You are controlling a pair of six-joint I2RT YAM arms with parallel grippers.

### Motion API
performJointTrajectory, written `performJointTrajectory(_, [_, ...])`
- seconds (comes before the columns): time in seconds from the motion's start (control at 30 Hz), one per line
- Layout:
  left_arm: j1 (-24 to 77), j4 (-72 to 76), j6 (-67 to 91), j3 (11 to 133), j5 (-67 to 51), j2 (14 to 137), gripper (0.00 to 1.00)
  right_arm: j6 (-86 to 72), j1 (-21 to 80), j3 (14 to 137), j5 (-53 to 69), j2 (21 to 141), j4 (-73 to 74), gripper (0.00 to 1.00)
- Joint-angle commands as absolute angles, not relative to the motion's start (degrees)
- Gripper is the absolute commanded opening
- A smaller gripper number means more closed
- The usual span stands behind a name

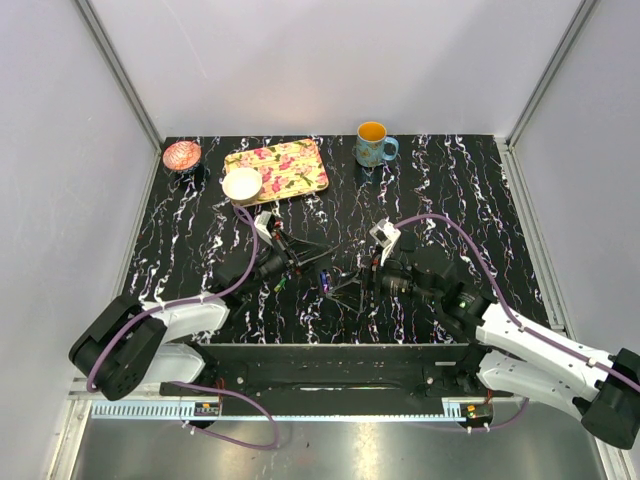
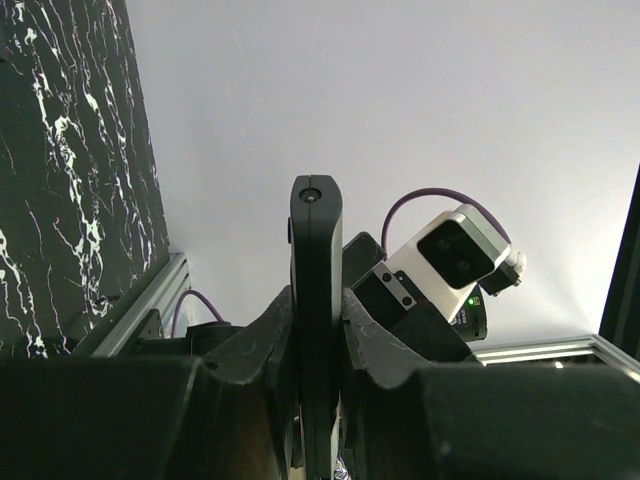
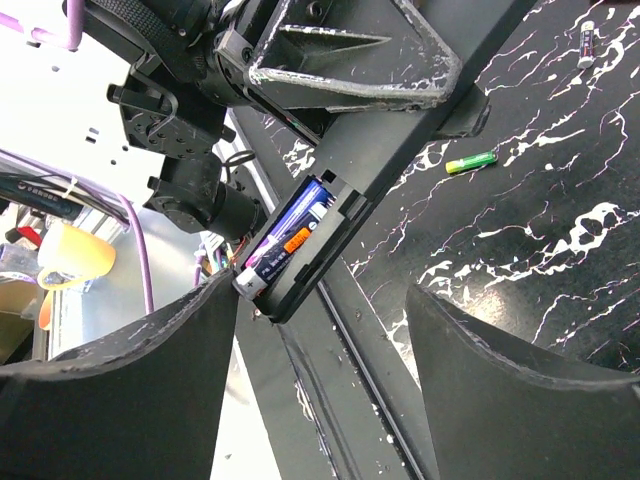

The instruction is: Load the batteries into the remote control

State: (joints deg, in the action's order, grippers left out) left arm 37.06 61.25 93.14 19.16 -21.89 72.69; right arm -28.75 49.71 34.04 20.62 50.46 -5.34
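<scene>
Where the remote control (image 2: 316, 300) is: off the tabletop (image 1: 460, 200), clamped edge-on between the left fingers (image 2: 250, 370), its end sticking out past the tips.
Left fingers: closed tight on both sides of the remote control, nothing else in them.
Right fingers (image 3: 130, 390): spread wide and holding nothing; the remote control shows in the gap beyond them, and whether they touch it can't be told.
Battery bay: open, facing the right wrist camera, at the end of the remote control away from the left fingers.
Purple-blue battery (image 3: 290, 232): lying lengthwise in the open bay, orange patch on its wrap.
Green-yellow battery (image 3: 470, 162): loose on the tabletop, flat on its side, apart from the remote control.
Purple-and-white battery (image 3: 587, 42): loose on the tabletop, well beyond the green-yellow one, near the frame edge.
Tabletop: black with white veining.
Mug (image 1: 375, 145): upright at the far edge, blue floral, yellow-orange inside, handle to the right.
Floral tray (image 1: 290, 160): far left, left of the mug.
White bowl (image 1: 242, 184): on the tray's near-left corner.
Red patterned bowl (image 1: 182, 155): far-left corner, just beside the tray.
</scene>
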Motion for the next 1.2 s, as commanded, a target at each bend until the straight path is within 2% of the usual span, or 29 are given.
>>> performJointTrajectory(0.0, [37.3, 62.2, 92.9, 20.9, -22.6, 70.9, 0.0, -28.7, 49.5, 35.3, 20.0, 50.3, -8.1, 0.76])
performJointTrajectory(0.47, [39.1, 63.8, 92.0, 20.9, -22.3, 70.7, 0.0, -29.9, 49.0, 36.9, 20.6, 53.0, -7.5, 0.72])
performJointTrajectory(1.17, [40.2, 68.2, 92.4, 21.4, -23.5, 70.0, 0.0, -36.1, 44.6, 35.6, 25.0, 56.8, -12.5, 0.58])
